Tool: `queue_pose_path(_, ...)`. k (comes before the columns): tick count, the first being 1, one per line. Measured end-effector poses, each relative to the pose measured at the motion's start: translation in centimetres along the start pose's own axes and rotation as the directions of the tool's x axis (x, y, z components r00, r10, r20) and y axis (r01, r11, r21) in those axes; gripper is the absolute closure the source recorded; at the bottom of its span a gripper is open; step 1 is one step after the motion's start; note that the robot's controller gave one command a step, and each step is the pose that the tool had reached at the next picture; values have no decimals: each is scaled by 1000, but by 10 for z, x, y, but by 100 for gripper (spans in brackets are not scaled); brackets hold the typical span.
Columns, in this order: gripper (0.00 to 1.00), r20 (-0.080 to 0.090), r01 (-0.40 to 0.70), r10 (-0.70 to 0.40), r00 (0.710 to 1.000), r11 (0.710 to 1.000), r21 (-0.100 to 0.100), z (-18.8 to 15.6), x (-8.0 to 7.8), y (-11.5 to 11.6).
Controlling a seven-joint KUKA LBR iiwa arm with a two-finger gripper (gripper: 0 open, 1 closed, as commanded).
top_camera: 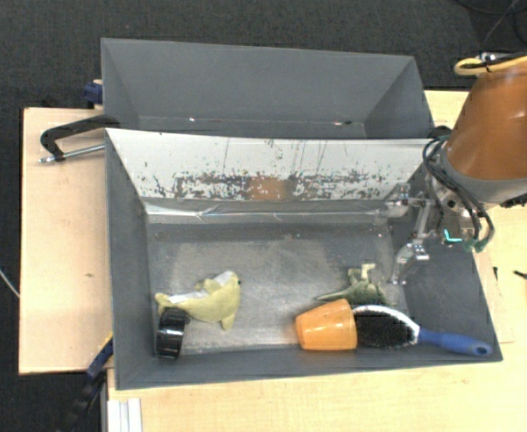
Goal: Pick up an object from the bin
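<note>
- Gripper hangs low at the right side of the bin, near the right wall; can't tell whether it is open or closed, and nothing is visibly held.
- Nearest thing is a small pale-green piece on the floor just left of and below the gripper. It looks like a small toy animal, perhaps a dinosaur, with its tail pointing left; exact kind unclear.
- Handling guess for the green piece: light, solid-bodied, probably firm plastic or rubber. It has a raised, bulky body, so a pinch on the body seems better than one on the thin tail. It could slide on the metal floor.
- It touches or just overlaps the orange cup, which lies on its side just below.
- The orange cup looks like stiff, light, smooth plastic. It may roll, so a grip across the rim is the likely hold.
- A hairbrush lies against the cup's mouth, black bristle head and blue handle pointing right. It looks rigid and the handle is the easy hold, but it sits close to the front wall.
- Well apart at front left are a soft yellow plush-like thing, squashy and easy to pinch, and a black cylinder touching it.
</note>
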State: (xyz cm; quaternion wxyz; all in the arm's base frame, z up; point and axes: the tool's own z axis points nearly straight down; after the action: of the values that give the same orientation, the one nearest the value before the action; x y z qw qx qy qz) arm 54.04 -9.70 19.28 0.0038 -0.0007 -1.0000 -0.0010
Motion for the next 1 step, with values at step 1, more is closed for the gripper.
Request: queue_pose_path(1,0,27,183,-183,983,983,3,120,19,30)
